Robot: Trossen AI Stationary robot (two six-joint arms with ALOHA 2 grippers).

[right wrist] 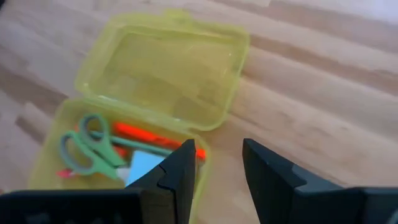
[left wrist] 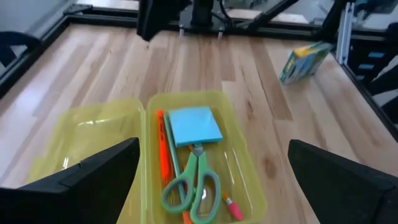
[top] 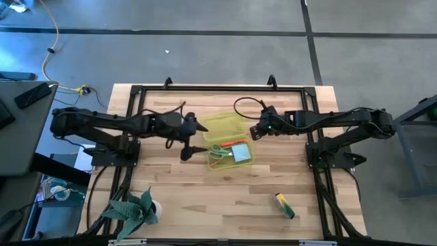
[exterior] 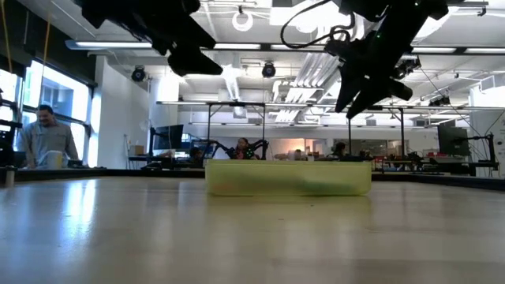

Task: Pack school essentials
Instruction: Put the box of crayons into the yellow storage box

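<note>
My left end effector (top: pixel 193 139) hangs above the tabletop just beside the case's left edge, fingers spread wide, nothing in them. My right end effector (right wrist: pixel 214 163) sits over the case's right side, fingers parted a little, also empty.

Between them, near the middle of the tabletop, the yellow case (top: pixel 213 167) lies open, lid (right wrist: pixel 165 65) folded flat toward the far edge. Inside the tray:
- green-handled scissors (left wrist: pixel 193 185)
- light-blue note pad (left wrist: pixel 194 126)
- red-orange marker (left wrist: pixel 164 151)
- a green pencil beside the marker
- tiny red piece (left wrist: pixel 232 208) near the scissor handles

Outside it: a small yellow-green box (top: pixel 285 205) lies alone well toward the near right corner of the tabletop. A leafy plant (top: pixel 132 209) stands at the near left corner, not part of the job.

My read: most of the packing is done. Left, as I judge it: fetch the small box into the tray, then swing the lid shut.
</note>
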